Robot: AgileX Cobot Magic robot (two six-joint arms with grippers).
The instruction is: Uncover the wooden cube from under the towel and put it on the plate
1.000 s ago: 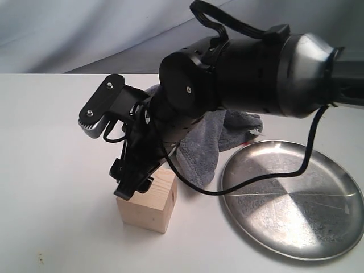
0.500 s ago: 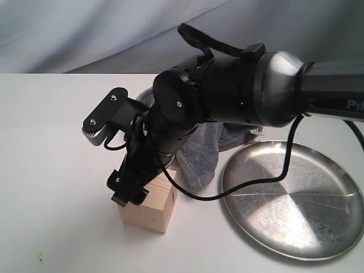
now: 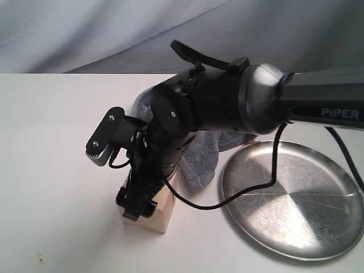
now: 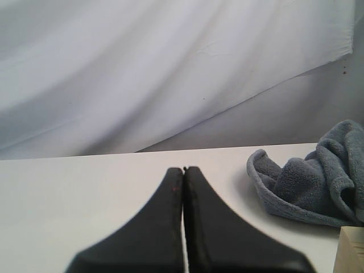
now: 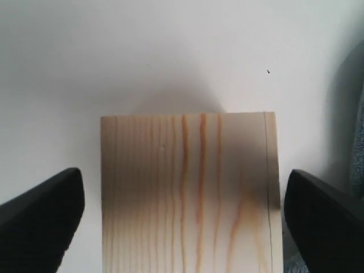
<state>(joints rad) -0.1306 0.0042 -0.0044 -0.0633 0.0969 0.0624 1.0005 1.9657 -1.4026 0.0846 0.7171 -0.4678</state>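
Note:
The wooden cube [image 3: 162, 211] stands uncovered on the white table, left of the plate [image 3: 296, 199]. My right gripper [image 3: 138, 205] points down over it, open. In the right wrist view its two black fingers [image 5: 45, 216] flank the cube [image 5: 187, 193] with a gap on each side; the right gripper [image 5: 182, 187] touches nothing I can see. The blue-grey towel [image 3: 202, 153] lies crumpled behind the cube, partly hidden by the arm. My left gripper [image 4: 183, 169] is shut and empty, with the towel [image 4: 313, 182] and a cube corner [image 4: 350, 250] off to one side.
A black cable [image 3: 227, 203] loops from the right arm down over the plate's left rim. The right arm's bulky wrist [image 3: 216, 102] hangs over the towel. A pale cloth backdrop [image 3: 85, 28] closes the table's far side.
The right arm has swung down and slightly left, lowering its open gripper from the cube's top edge to around the cube. Cube, towel and plate have not moved.

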